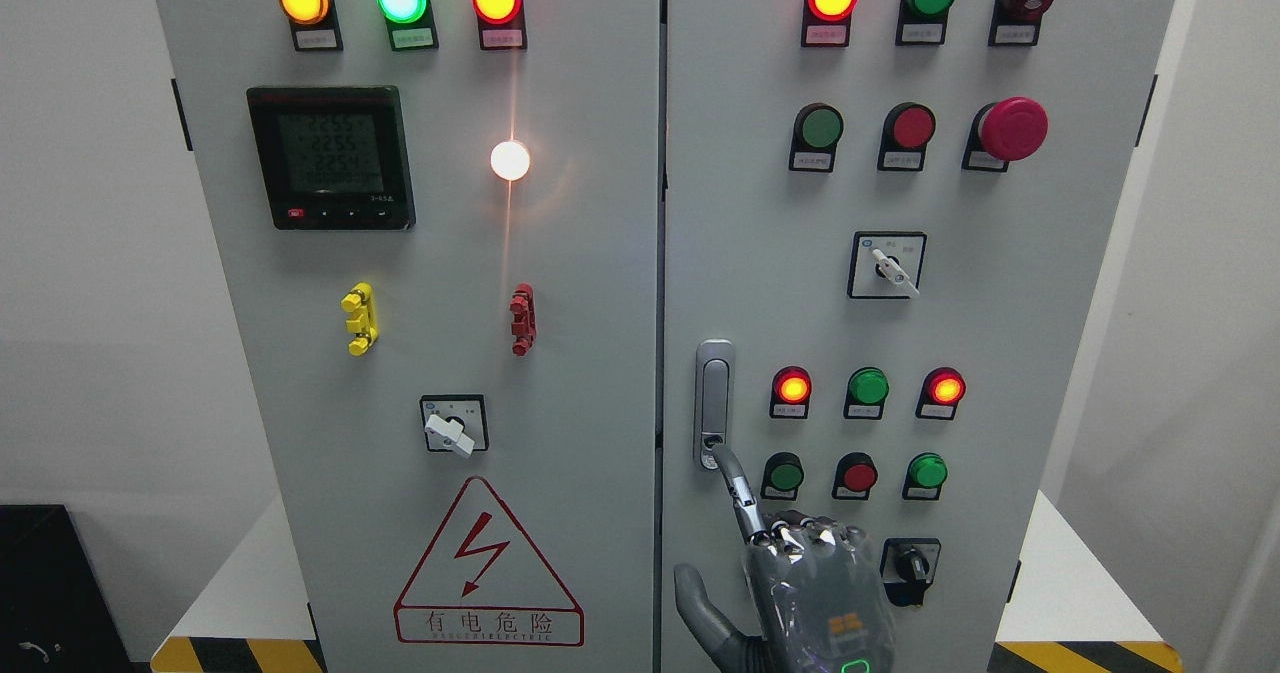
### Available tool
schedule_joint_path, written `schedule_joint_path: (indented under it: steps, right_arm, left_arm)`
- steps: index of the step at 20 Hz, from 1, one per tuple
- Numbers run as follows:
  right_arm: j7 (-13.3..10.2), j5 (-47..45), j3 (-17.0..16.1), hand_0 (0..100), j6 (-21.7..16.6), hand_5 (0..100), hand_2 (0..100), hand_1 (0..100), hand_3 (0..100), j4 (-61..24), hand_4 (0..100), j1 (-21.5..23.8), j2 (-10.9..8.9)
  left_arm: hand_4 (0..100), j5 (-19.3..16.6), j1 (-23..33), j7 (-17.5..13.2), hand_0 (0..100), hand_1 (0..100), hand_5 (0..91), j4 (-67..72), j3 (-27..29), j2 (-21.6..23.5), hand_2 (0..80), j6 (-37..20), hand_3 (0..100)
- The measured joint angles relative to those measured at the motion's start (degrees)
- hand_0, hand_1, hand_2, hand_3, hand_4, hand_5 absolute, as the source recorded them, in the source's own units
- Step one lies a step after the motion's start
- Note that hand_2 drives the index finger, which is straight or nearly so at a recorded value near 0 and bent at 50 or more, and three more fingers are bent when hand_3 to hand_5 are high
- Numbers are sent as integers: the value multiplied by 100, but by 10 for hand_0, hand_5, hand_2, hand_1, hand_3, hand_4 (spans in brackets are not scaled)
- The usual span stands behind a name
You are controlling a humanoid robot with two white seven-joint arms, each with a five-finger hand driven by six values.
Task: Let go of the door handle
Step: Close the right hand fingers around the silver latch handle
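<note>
The silver door handle (714, 393) stands upright at the left edge of the grey cabinet's right door (1000, 333), which is closed. My right hand (790, 568) rises from the bottom edge just below it, back of the hand toward the camera. Its index finger (735, 488) points up and left, and its tip touches the handle's lower end by the lock. The other three fingers are curled at the knuckles, the thumb (695, 598) sticks out to the left, and the hand grasps nothing. The left arm does not show.
Lit and unlit indicator lamps, push buttons, a red emergency button (1012, 128) and rotary switches (886, 266) cover the right door around the hand. The left door (560, 373) carries a meter (330, 158), lamps and a warning triangle (487, 568). Striped floor edges flank the cabinet.
</note>
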Motion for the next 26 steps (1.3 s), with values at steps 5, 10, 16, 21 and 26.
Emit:
schedule_joint_path:
  steps: [5, 10, 16, 21, 26]
  right_arm:
    - [0, 51, 57, 453, 129, 1000, 0, 325, 1000, 161, 996, -84, 146]
    - [0, 74, 89, 453, 291, 1000, 0, 325, 1000, 304, 996, -148, 251]
    - [0, 84, 99, 452, 404, 1000, 0, 325, 1000, 466, 995, -213, 328]
    - [-3, 87, 97, 451, 423, 1000, 0, 326, 1000, 573, 993, -255, 369]
    - [-8, 86, 68, 451, 434, 1000, 0, 326, 1000, 657, 993, -297, 392]
  left_arm:
    - [0, 0, 0, 0, 120, 556, 0, 0, 0, 0, 0, -17, 0]
    - [0, 0, 0, 0, 120, 556, 0, 0, 0, 0, 0, -18, 0]
    - [0, 0, 0, 0, 120, 556, 0, 0, 0, 0, 0, -19, 0]
    - [0, 0, 0, 0, 120, 556, 0, 0, 0, 0, 0, -19, 0]
    - [0, 0, 0, 0, 120, 556, 0, 0, 0, 0, 0, -20, 0]
